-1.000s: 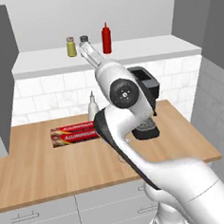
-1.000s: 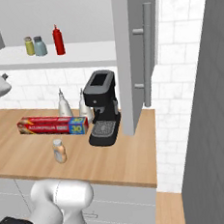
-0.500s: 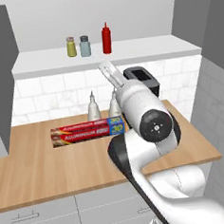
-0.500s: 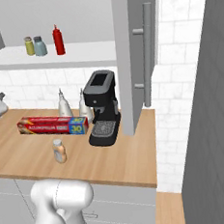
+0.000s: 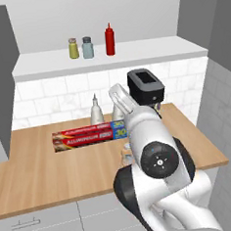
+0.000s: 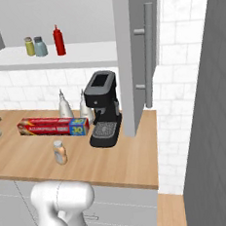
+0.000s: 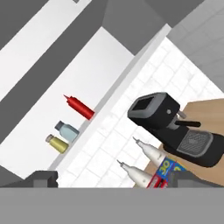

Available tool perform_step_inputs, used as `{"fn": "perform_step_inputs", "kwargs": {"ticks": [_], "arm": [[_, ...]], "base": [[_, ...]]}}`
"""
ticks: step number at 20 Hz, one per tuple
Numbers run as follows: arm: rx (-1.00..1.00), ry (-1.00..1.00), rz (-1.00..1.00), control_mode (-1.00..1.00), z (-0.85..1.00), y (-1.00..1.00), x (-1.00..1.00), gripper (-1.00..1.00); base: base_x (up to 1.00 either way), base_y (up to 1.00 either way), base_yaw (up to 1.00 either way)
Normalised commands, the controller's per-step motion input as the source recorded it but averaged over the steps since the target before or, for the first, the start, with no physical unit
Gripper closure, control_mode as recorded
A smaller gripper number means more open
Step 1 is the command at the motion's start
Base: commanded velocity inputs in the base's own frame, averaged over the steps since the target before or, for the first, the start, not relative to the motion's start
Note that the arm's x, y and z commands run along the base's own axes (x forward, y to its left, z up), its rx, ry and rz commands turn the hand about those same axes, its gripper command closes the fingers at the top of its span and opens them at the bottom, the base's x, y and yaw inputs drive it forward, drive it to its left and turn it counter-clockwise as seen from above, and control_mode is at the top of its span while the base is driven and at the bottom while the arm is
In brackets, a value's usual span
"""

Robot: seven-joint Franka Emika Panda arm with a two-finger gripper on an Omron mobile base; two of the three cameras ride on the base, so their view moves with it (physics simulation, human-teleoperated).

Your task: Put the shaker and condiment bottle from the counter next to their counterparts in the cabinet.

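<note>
Left base view: shaker (image 5: 73, 48) on cabinet (image 5: 146, 49) shelf, beside grey-blue shaker (image 5: 87, 47), red squeeze bottle (image 5: 109, 40) near. Right base view: condiment bottle (image 6: 60, 152) upright on counter (image 6: 124, 162) — before foil box (image 6: 52, 126). Hand view: gripper (image 7: 113, 178) fingertips wide apart, empty.

In the left base view the arm (image 5: 155, 158) hides part of the condiment bottle (image 5: 126, 152).

Arm (image 5: 157, 183): glossy white rounded shell segments, smooth and unmarked. Dark charcoal joint collar between links; one round black joint cap with small pale centre marking. No cables visible.
</note>
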Motion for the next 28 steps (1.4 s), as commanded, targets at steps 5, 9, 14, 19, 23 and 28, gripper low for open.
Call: {"fn": "perform_step_inputs", "kwargs": {"ticks": [5, 9, 14, 19, 23, 28], "arm": [[0.0, 0.0, -0.13, -1.0, -0.79, -0.14, -0.21, -1.0], [0.0, -0.01, -0.12, -1.0, -0.93, -0.2, -0.12, -1.0], [-0.03, -0.03, -0.11, -1.0, -0.99, -0.13, 0.0, -1.0], [-0.09, -0.1, -0.17, -1.0, -1.0, -0.08, 0.02, -1.0], [-0.05, -0.09, -0.18, -1.0, -0.93, -0.18, 0.06, -1.0], [0.0, -0.02, -0.18, -1.0, -0.47, -0.39, 0.17, -1.0]], "base": [[0.0, 0.0, 0.0], [0.0, 0.0, 0.0], [0.0, 0.0, 0.0], [0.0, 0.0, 0.0], [0.0, 0.0, 0.0], [0.0, 0.0, 0.0]]}}
